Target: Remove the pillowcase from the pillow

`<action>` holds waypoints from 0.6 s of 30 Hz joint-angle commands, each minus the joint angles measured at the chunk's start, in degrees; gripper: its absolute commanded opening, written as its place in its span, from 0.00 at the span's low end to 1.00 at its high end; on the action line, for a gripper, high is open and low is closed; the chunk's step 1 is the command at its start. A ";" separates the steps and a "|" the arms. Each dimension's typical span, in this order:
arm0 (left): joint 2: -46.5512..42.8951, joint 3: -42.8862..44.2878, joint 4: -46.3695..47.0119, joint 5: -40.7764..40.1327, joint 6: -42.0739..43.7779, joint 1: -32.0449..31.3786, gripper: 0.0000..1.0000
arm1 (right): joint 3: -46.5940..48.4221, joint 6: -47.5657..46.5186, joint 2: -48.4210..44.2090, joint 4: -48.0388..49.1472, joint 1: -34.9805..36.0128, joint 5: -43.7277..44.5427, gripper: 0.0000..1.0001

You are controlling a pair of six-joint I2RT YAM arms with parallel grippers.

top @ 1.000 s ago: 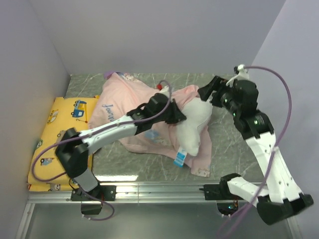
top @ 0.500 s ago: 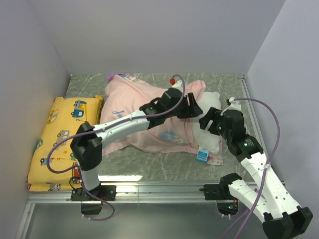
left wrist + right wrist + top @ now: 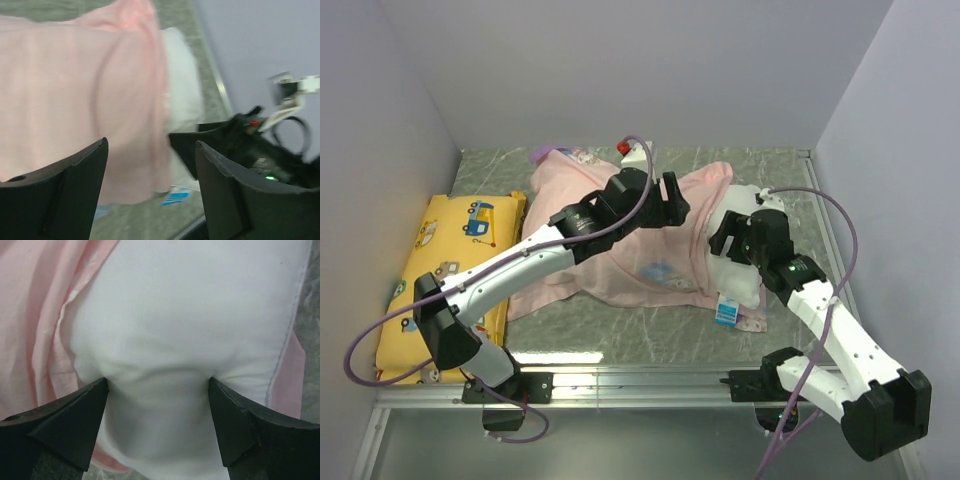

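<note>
The pink pillowcase (image 3: 620,245) lies spread across the middle of the table, its paler inside showing. The white pillow (image 3: 748,283) sticks out of its right side, blue tag (image 3: 725,310) at the near edge. My left gripper (image 3: 672,203) hovers above the pillowcase (image 3: 75,75), open, with nothing between its fingers (image 3: 75,190). My right gripper (image 3: 722,236) is open wide, both fingertips pressed down into the pillow (image 3: 190,315), a soft bulge between them. In the right wrist view the pillowcase (image 3: 35,315) edge wraps the pillow's left side.
A yellow cushion (image 3: 445,275) with cartoon vehicles lies along the left wall. Walls close the table on the left, back and right. A metal rail (image 3: 640,380) runs along the near edge. My right arm (image 3: 250,150) shows dark beside the pillow (image 3: 182,90) in the left wrist view.
My left gripper has opened, let go of the fabric and risen. The pillow has come down onto the table. My right gripper has come down onto the pillow.
</note>
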 commanded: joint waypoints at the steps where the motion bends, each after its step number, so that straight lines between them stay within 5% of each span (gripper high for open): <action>1: 0.60 -0.77 -9.32 -9.42 5.14 0.06 0.76 | -1.51 -0.42 1.97 3.95 0.44 -2.27 0.87; 4: 1.48 -3.06 -10.29 -11.53 5.67 -0.03 0.78 | -1.43 0.28 3.55 5.18 0.53 -3.41 0.67; 7: 3.33 -3.94 -10.47 -14.08 6.11 0.32 0.78 | -0.28 0.64 4.52 4.57 0.70 -3.15 0.21; 10: 6.05 -2.19 -13.18 -16.80 6.73 0.76 0.69 | 1.82 0.81 4.00 2.56 0.70 -1.31 0.00; 12: 7.45 -0.70 -15.11 -18.64 7.17 1.72 0.53 | 3.67 0.81 3.38 0.62 0.70 0.18 0.00; 13: 7.72 -0.34 -15.56 -19.18 7.26 2.34 0.29 | 4.46 0.81 2.42 -0.78 0.70 1.58 0.00; 14: 7.64 0.10 -16.00 -19.79 7.43 3.21 0.16 | 6.20 0.64 1.89 -1.57 0.62 2.29 0.00; 16: 6.76 0.28 -16.62 -19.89 7.96 6.81 0.01 | 8.67 0.46 1.01 -4.72 0.44 5.18 0.00; 18: 5.19 0.36 -16.97 -20.50 8.83 11.45 0.00 | 12.28 0.29 0.39 -6.93 -0.26 6.69 0.00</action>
